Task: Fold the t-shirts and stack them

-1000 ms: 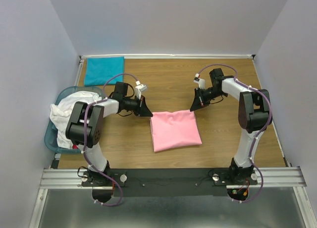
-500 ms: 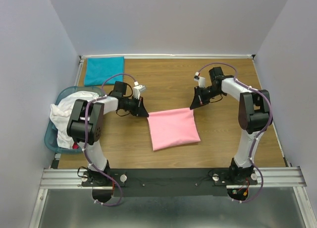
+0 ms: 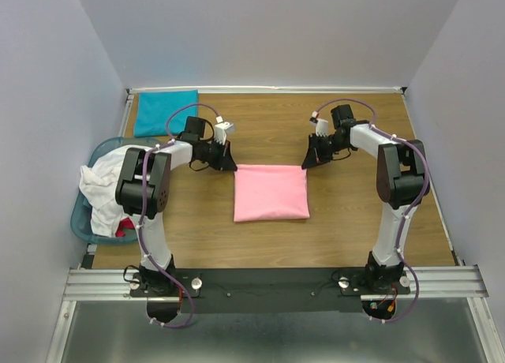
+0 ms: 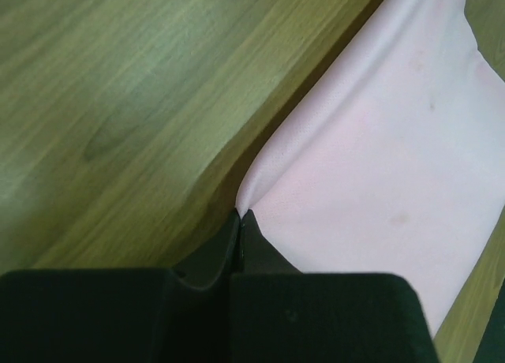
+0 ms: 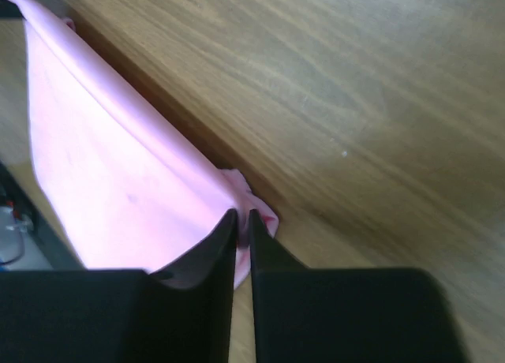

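Observation:
The folded light pink t-shirt lies flat as a rectangle in the middle of the table. My left gripper is shut on its far left corner, and the left wrist view shows the pink cloth pinched at my left gripper. My right gripper is shut on its far right corner, and the right wrist view shows the pink cloth bunched between the tips of my right gripper. A folded teal t-shirt lies at the far left corner. White t-shirts are heaped in the basket.
A light-blue plastic basket stands at the left edge of the table, with something red low inside it. The wooden table is walled by pale panels at the back and on both sides.
Both grippers have moved toward the far side, pulling the pink t-shirt with them. Its far edge has straightened and the cloth now lies square instead of skewed.

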Robot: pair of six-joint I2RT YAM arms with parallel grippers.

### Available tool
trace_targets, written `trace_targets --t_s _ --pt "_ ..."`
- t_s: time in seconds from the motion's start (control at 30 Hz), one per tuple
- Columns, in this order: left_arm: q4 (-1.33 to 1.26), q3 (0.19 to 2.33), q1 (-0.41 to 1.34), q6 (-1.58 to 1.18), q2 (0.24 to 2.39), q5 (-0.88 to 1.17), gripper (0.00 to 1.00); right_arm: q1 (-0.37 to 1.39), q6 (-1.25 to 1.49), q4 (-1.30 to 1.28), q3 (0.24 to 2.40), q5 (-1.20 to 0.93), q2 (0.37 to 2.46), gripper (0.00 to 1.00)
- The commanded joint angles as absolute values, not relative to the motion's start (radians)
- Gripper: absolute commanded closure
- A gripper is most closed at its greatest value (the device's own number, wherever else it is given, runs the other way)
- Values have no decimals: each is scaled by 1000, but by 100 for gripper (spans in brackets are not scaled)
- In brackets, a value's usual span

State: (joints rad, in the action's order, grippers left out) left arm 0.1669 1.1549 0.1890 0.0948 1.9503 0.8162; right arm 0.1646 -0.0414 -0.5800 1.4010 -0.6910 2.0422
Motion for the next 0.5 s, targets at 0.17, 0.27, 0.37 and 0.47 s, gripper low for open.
trace_targets --t_s 0.17,0.27,0.37,0.47 --pt "239 1165 118 207 1801 946 41 161 -9 -535 1442 -646 1915 19" --pt "213 1109 146 177 1662 1032 5 163 -6 -526 1445 -721 1844 0" --pt "118 1051 201 77 1634 1089 5 167 67 -515 1443 -840 1838 0" --pt "-82 987 259 -142 1647 1112 5 195 187 -465 1414 -940 1868 0"
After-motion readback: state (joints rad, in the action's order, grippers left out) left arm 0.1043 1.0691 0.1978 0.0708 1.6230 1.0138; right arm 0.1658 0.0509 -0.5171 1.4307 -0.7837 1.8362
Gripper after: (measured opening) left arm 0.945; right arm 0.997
